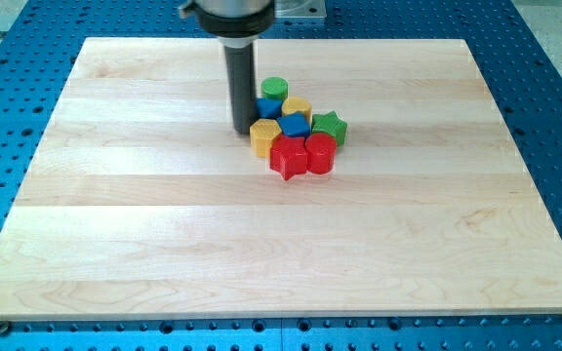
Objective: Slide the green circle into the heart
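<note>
The green circle sits at the top of a tight cluster of blocks near the board's upper middle. The yellow heart lies just below and to the right of it, touching or nearly so. My tip is at the cluster's left side, next to the yellow hexagon and a blue block that my rod partly hides. The tip is below and to the left of the green circle, not touching it.
The cluster also holds a blue block, a green star, a red star and a red block. The wooden board lies on a blue perforated table.
</note>
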Controlling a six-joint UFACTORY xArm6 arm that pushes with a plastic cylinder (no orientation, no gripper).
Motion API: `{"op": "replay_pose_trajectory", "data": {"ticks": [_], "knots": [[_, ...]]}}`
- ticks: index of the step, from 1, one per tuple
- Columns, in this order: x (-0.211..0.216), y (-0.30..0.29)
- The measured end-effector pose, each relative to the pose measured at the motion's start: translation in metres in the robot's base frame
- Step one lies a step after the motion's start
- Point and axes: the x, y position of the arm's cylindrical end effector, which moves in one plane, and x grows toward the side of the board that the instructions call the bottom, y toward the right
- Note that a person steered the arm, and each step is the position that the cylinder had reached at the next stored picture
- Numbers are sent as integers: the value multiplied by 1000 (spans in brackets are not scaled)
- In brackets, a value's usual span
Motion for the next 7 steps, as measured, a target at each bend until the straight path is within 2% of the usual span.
{"op": "replay_pose_trajectory", "data": {"ticks": [1, 2, 4, 6, 7], "knots": [[-3, -12], [-29, -58], [-54, 2], [-87, 14], [-83, 24]]}}
